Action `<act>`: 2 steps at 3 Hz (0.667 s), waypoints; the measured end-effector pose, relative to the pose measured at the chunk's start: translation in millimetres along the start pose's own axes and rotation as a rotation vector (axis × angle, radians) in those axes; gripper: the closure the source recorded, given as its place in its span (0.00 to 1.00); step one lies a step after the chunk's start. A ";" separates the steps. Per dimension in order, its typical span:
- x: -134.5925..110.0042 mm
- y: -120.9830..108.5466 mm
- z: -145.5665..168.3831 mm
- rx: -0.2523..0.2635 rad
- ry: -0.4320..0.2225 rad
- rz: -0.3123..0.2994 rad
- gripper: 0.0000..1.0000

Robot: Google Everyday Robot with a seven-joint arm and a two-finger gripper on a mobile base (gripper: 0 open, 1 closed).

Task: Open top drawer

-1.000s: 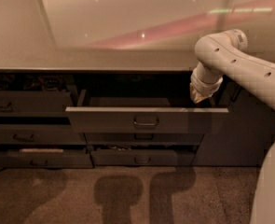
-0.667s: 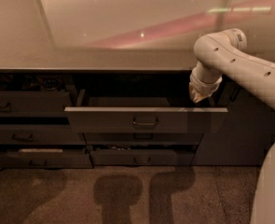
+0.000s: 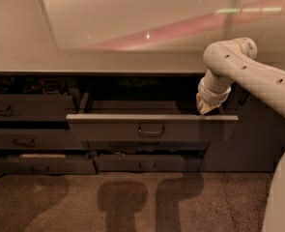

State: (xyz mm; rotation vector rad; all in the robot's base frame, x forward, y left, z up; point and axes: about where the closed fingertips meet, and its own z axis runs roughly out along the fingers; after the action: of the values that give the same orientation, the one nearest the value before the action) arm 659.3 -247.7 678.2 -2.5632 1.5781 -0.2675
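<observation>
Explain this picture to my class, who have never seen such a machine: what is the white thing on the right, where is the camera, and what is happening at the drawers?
The white jointed tube on the right is the arm of a wheeled robot. At its end is the gripper, its grasping tool. It hangs just behind the right end of the top drawer's front, and whether it holds anything cannot be told. The single camera faces the cabinet from the front; where it is mounted is not known. The top drawer, wide and grey with a small loop handle, stands pulled out beneath the pale countertop. Other grey drawers sit beside and below it. Shadows fall on the carpet.
</observation>
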 end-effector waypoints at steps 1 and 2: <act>-14.7 23.7 3.0 0.018 -0.088 -0.019 1.00; -13.1 22.8 2.7 0.018 -0.087 -0.019 0.81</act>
State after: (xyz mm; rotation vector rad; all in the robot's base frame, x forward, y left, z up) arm 634.2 -246.3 669.9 -2.5407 1.5146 -0.1682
